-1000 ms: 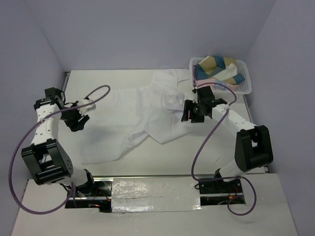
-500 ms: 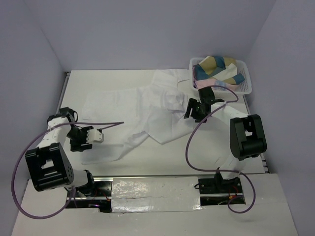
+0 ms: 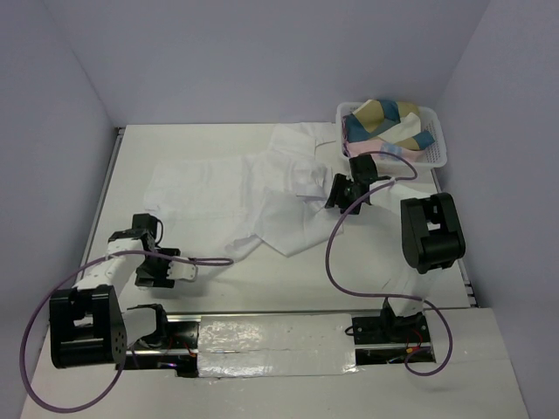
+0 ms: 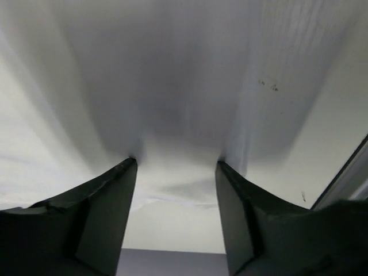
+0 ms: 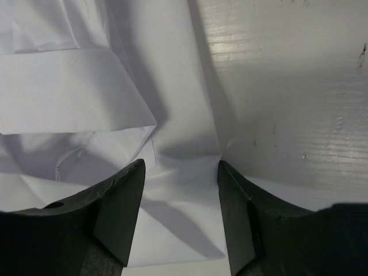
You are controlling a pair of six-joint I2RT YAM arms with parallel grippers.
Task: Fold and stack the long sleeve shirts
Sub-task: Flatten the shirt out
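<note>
A white long sleeve shirt (image 3: 262, 188) lies spread and rumpled across the middle of the table. My left gripper (image 3: 170, 272) is low at the shirt's near-left corner. In the left wrist view it (image 4: 175, 161) is open, with white cloth (image 4: 172, 86) between the jaws and the tips pressing on it. My right gripper (image 3: 341, 196) is at the shirt's right edge. In the right wrist view it (image 5: 181, 164) is open and straddles a flat edge of the cloth (image 5: 69, 98) beside a folded hem. Neither gripper holds anything.
A white lattice basket (image 3: 437, 148) with several coloured folded cloths (image 3: 384, 118) stands at the back right, just behind my right gripper. Bare table (image 5: 287, 86) lies to the right of the shirt. A purple cable (image 3: 210, 260) trails over the shirt's near edge.
My left arm has swung from the far left down toward the near edge and lowered onto the shirt's near-left corner. My right gripper has moved slightly back along the shirt's right edge.
</note>
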